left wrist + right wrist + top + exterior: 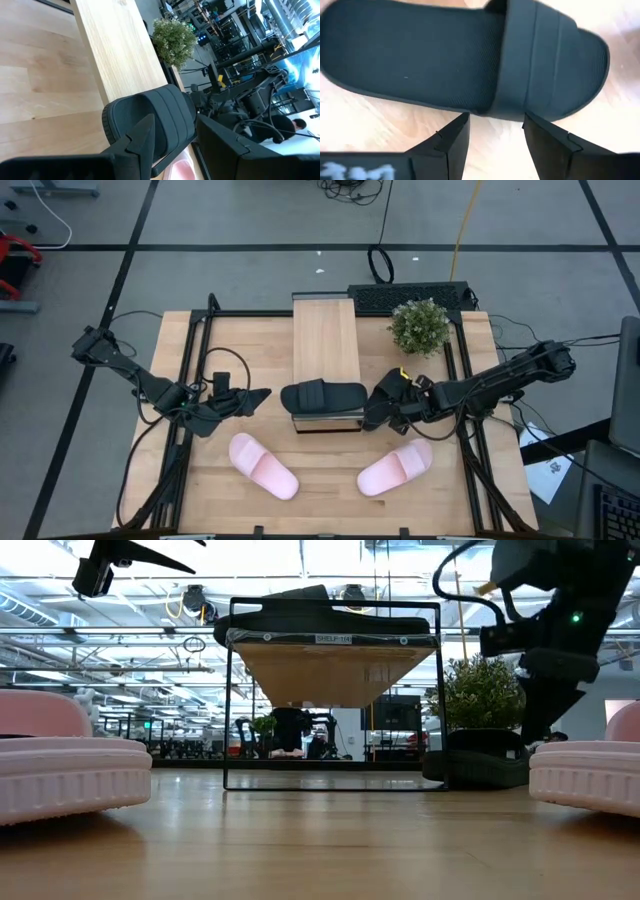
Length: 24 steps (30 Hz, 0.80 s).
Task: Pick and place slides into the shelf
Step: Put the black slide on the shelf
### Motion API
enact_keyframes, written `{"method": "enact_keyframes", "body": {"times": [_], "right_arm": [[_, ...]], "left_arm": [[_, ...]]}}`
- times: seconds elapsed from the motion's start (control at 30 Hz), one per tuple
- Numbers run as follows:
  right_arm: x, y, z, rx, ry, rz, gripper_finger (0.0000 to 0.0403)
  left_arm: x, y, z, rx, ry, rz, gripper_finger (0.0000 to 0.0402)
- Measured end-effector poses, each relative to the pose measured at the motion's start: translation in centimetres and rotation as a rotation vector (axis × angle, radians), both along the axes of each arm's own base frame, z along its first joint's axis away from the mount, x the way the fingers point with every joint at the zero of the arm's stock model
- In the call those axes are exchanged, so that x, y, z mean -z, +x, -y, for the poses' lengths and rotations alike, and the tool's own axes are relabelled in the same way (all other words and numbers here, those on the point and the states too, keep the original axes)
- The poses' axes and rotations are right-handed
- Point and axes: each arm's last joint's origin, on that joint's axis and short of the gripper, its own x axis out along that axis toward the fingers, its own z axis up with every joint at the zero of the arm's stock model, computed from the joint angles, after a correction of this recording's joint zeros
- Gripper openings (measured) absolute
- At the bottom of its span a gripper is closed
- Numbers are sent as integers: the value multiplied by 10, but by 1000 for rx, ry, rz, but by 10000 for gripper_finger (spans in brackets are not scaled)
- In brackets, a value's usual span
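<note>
- One black slide is lying across the near end of the shelf; it is overhanging both edges, so a knock could be tipping it off.
- The right gripper is hovering with fingers apart and empty over the second black slide on the table beside the shelf; closing off-centre risks pinching only the strap.
- The left gripper is waiting open, near the shelved slide.
- Both pink slides are lying on the table.
</note>
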Motion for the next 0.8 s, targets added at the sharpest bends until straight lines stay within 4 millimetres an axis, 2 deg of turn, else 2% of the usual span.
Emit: {"method": "enact_keyframes", "body": {"times": [0.2,0.33,0.8], "right_arm": [[8,-1,0,46,15,36,176],[11,-3,1,77,19,41,158],[19,-8,2,109,22,36,31]], "left_arm": [[0,0,0,0,0,1,140],[0,0,0,0,-1,1,140],[0,0,0,0,-3,3,140]]}}
